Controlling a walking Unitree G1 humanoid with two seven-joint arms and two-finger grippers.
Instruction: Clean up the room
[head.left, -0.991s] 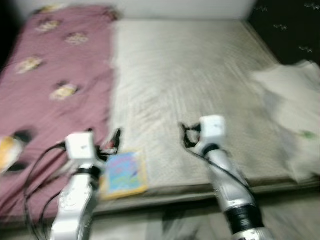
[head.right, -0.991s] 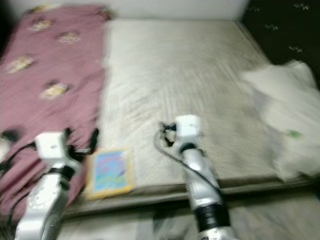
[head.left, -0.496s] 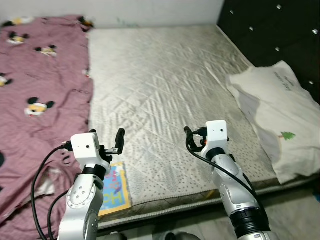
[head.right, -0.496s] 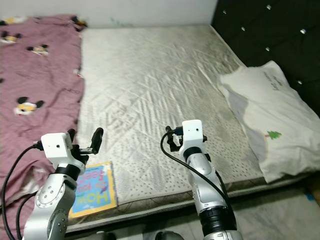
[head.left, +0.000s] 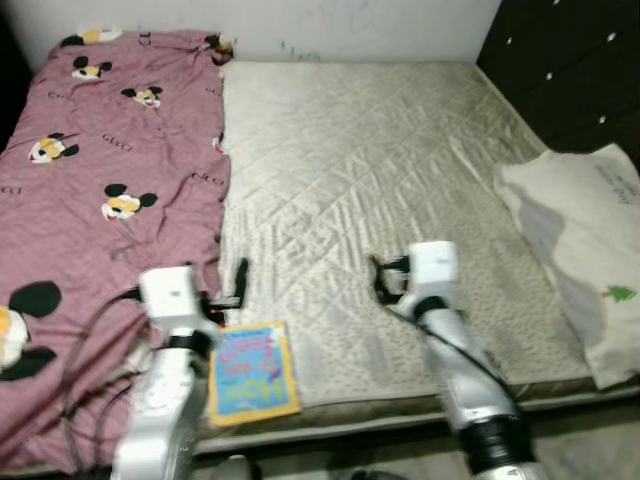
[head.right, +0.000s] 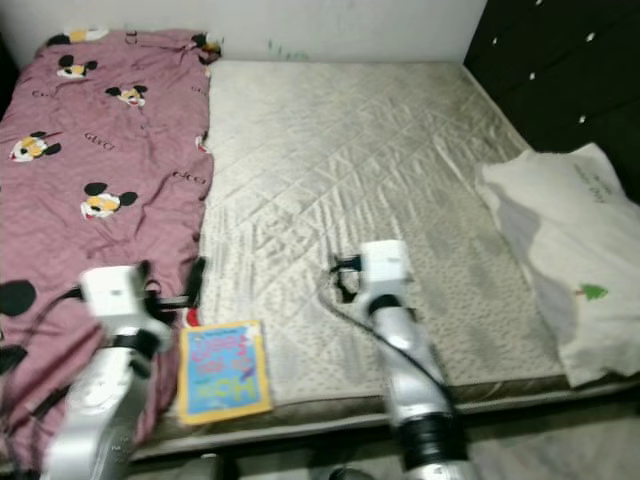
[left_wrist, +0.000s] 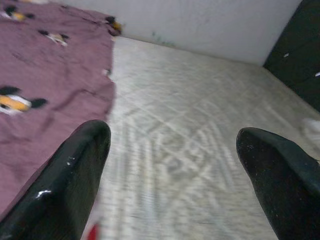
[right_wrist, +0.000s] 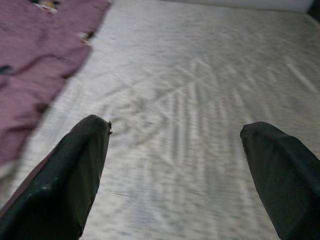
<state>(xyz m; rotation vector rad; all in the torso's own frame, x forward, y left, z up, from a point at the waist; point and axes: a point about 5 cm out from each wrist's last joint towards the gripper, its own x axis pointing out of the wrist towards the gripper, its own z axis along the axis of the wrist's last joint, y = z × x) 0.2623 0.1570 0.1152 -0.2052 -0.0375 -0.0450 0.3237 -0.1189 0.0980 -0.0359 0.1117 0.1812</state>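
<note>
The view has swung back left since half a second ago, putting the book (head.left: 252, 373) at the mattress (head.left: 350, 170) edge at 7 o'clock, just beside the left gripper (left_wrist: 170, 175), spread and empty like the right gripper (right_wrist: 175, 180)—likely first pickup.

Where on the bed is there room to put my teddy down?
The big bare stretch of mattress between the pink blanket and the white pillow. The near edge is busier: the book and both open grippers.
</note>
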